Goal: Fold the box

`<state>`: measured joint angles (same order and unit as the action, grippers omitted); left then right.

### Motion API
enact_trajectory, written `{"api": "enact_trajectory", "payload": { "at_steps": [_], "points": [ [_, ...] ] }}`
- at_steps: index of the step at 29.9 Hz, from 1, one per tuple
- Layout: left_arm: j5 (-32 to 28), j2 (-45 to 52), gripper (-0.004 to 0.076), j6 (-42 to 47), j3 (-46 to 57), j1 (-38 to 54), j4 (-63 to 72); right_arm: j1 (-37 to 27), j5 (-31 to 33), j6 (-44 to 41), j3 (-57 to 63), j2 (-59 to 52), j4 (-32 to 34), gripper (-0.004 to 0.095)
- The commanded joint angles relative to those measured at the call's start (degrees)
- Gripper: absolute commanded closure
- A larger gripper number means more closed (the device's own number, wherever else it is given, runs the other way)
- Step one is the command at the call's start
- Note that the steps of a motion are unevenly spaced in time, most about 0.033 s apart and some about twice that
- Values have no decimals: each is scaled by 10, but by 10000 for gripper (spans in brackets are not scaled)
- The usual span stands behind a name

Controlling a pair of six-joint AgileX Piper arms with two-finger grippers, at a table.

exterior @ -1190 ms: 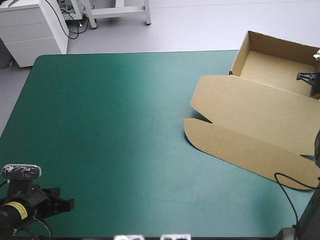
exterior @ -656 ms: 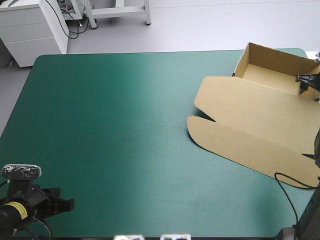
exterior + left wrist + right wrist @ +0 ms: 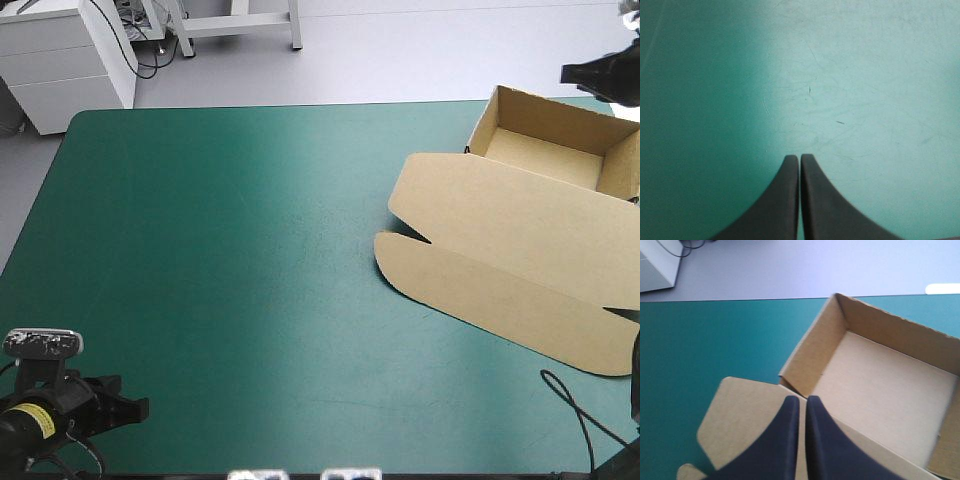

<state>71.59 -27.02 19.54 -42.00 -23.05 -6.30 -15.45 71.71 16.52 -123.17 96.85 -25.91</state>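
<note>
Lifted out of the tray since just before, the right end effector (image 3: 575, 73), two black curved fins, now hangs over the far right corner in the high view, clear of the box (image 3: 500, 235), a cut sheet of brown board folded into an open tray with its lid flat. The tray (image 3: 548, 150) sits at the far right of the teal-green covered surface (image 3: 220, 260), only its bare board floor showing. The lid (image 3: 480, 210) spreads from it toward the near side, long edges slanting from mid-surface to the right edge. Broad open cover lies to the left. The left end effector (image 3: 128, 410) sits at the near left corner, well apart.

Left wrist view: its fins meet in one arch over cover, gripping nothing.

Right wrist view: fins pressed together, empty, above the lid beside the tray's wall.
</note>
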Motion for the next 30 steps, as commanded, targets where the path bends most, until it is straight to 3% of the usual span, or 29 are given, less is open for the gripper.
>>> {"api": "enact_trajectory", "payload": {
  "at_steps": [1, 6, 9, 13, 15, 23, 30],
  "points": [
    [10, -6, 731, 7, -13, -3, 2, 64, -2, 21, 17, -64, -13, 918],
    [-2, -6, 731, 7, -13, -3, 4, 187, -7, 56, 111, -107, 29, 917],
    [-12, -6, 731, 7, -13, -3, 4, 262, -32, 22, 183, -133, 127, 917],
    [-29, -6, 731, 7, -13, -3, 7, 343, -126, -64, 327, -195, 279, 917],
    [-45, -6, 731, 7, -13, -3, 9, 365, -183, -86, 405, -237, 311, 917],
    [-149, -5, 731, -73, -10, -3, 24, 378, -332, -116, 664, -457, 302, 922],
    [-244, 14, 731, -126, 53, -3, 43, 378, -358, -116, 834, -665, 302, 922]
  ]
}}
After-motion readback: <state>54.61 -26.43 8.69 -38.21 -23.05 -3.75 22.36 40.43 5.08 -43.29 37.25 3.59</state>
